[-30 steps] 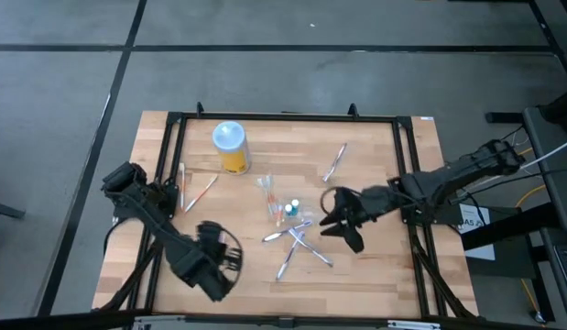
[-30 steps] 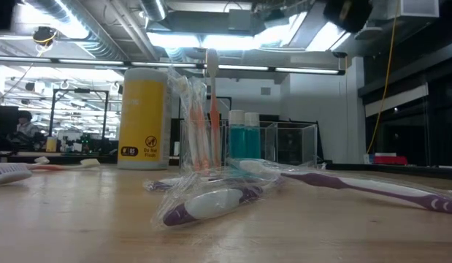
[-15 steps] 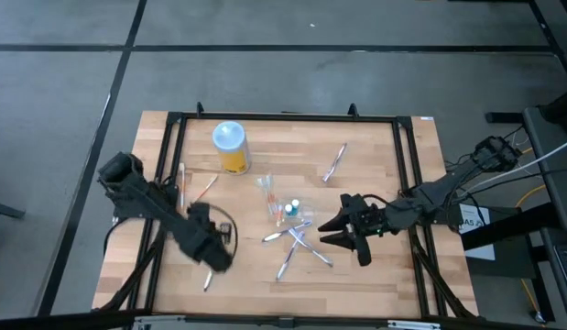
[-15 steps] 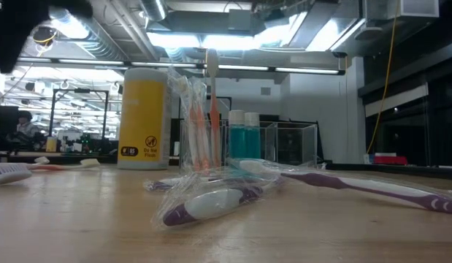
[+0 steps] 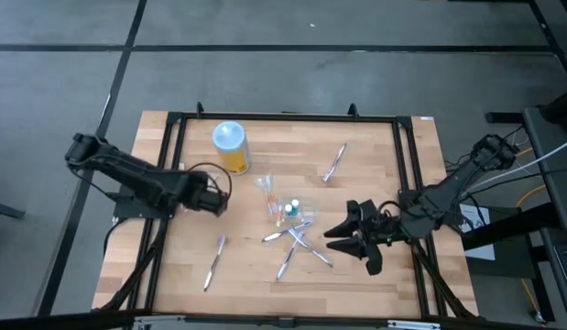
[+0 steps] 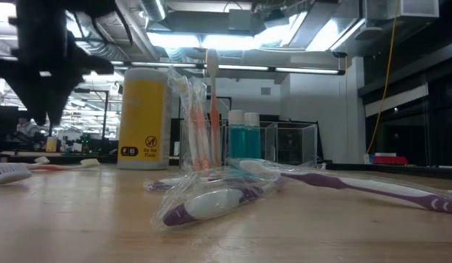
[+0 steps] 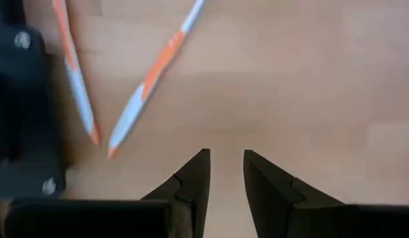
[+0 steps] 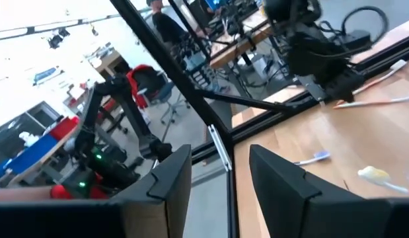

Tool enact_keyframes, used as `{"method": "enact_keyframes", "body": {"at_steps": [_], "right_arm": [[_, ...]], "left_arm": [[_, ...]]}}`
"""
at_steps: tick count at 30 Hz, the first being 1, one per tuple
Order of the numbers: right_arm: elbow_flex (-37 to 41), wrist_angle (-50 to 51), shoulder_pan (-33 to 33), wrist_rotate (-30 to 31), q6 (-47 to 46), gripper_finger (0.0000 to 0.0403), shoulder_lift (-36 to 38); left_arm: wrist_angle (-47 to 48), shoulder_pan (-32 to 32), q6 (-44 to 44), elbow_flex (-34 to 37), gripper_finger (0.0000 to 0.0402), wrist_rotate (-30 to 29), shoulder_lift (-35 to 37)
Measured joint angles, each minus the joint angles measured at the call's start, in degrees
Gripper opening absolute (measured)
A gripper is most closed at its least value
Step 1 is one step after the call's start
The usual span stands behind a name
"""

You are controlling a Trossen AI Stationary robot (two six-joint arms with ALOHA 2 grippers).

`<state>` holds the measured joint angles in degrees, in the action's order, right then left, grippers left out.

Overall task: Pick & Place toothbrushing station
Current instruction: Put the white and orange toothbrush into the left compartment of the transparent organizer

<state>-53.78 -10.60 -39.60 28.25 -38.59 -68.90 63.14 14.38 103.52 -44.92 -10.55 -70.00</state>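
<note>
A clear holder (image 5: 276, 200) with orange-pink toothbrushes stands mid-table, with teal-capped pieces (image 5: 290, 205) beside it; both also show in the low view, the holder (image 6: 196, 135) and the teal pieces (image 6: 244, 142). Several toothbrushes (image 5: 297, 240) lie crossed near it. One more toothbrush (image 5: 333, 163) lies at the far right, and one (image 5: 214, 261) at the near left. Two orange-white toothbrushes (image 7: 148, 76) lie at the left. My left gripper (image 5: 212, 200) hangs over bare wood beside them, open by a narrow gap (image 7: 225, 168), empty. My right gripper (image 5: 344, 246) is open and empty, right of the pile.
A yellow bottle (image 5: 230, 147) with a pale blue cap stands at the far left. A black frame (image 5: 407, 174) runs around the table's edges. In the low view a wrapped purple toothbrush (image 6: 211, 201) and a long purple one (image 6: 357, 186) lie close to the camera.
My left gripper has gone from the near-left part of the table toward the far edge, to beside the orange toothbrushes. A whitish toothbrush now lies on the wood where the gripper was. My right gripper has drawn back toward the near and right edges, still open.
</note>
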Motion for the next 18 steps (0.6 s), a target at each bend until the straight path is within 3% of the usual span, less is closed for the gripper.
{"method": "enact_keyframes", "body": {"at_steps": [13,18], "right_arm": [[0.0,-3.1,-4.0,6.3,-1.6,0.0155,0.0],[0.0,-3.2,-6.2,9.3,-2.8,0.0155,0.0]], "left_arm": [[-3.6,-20.5,-20.4,2.9,0.0086,-0.2,-3.4],[-3.6,-24.3,-25.3,2.9,0.0086,1.0,-5.6]]}}
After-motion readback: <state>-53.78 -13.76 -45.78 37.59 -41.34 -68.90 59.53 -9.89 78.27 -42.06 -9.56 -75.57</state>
